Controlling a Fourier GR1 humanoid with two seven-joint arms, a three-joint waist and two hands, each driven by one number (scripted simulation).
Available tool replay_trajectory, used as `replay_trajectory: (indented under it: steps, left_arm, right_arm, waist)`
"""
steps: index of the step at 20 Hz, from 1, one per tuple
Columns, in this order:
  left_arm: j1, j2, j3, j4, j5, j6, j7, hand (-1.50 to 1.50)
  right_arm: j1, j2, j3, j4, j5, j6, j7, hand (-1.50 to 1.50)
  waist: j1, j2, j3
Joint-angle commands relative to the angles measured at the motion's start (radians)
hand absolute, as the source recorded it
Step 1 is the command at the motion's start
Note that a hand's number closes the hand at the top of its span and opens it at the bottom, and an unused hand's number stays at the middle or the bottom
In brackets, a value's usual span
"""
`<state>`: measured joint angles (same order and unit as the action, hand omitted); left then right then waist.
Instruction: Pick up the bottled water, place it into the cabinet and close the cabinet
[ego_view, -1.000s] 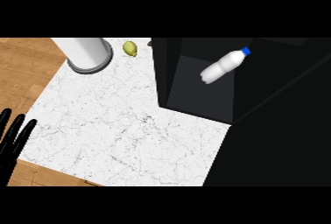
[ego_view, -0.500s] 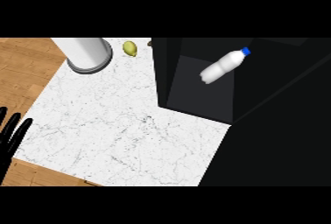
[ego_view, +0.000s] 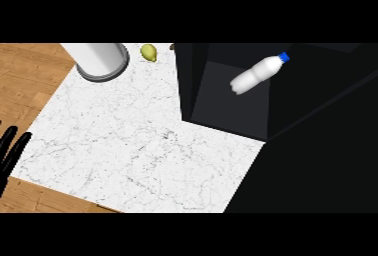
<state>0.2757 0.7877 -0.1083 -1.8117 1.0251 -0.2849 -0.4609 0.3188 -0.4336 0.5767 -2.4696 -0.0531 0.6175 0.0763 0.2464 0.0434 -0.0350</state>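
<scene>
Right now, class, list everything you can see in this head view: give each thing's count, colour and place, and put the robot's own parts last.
bottled water: one, clear white with a blue cap, lying inside the cabinet at upper right, cap pointing up and right.
cabinet: one, black, open, filling the right side.
marble slab: one, white with grey veins, centre.
wooden floor: one, brown, left side and lower left corner.
canister: one, white and grey cylinder, top left.
small fruit: one, yellow-green, top, right of the canister.
left hand: one, black, at the left edge, fingers straight, moving slowly left.
right hand: none in view.
</scene>
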Motion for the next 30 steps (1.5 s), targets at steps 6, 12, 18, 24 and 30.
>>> replay_trajectory:
  steps: [6,12,18,24,30]
  left_arm:
    - [-0.023,0.012,0.010,-0.002,0.011,-0.022,0.006,-1.50]
    - [-0.024,0.007,0.009,0.015,0.015,-0.032,0.007,-1.50]
    - [-0.030,0.011,0.017,0.037,0.012,-0.032,0.009,-1.50]
    - [-0.025,0.013,0.021,0.043,0.022,-0.043,0.011,-1.50]
    - [-0.033,0.004,0.029,0.055,0.019,-0.036,0.003,-1.50]
  right_arm:
    - [-0.020,0.076,0.121,0.092,-0.132,-0.014,0.060,1.50]
    - [-0.048,0.094,0.050,0.103,-0.130,-0.046,0.086,1.50]
    - [-0.147,0.074,-0.023,0.121,-0.069,-0.026,0.144,1.50]
    - [-0.254,0.124,-0.043,0.211,-0.066,-0.065,0.231,1.50]
    - [-0.410,0.224,-0.055,0.364,-0.089,-0.118,0.320,1.50]
  waist:
    - [0.034,0.032,0.010]
    - [0.015,0.031,0.009]
    - [0.010,0.025,0.006]
    - [0.009,0.019,0.008]
    - [-0.002,0.014,0.013]
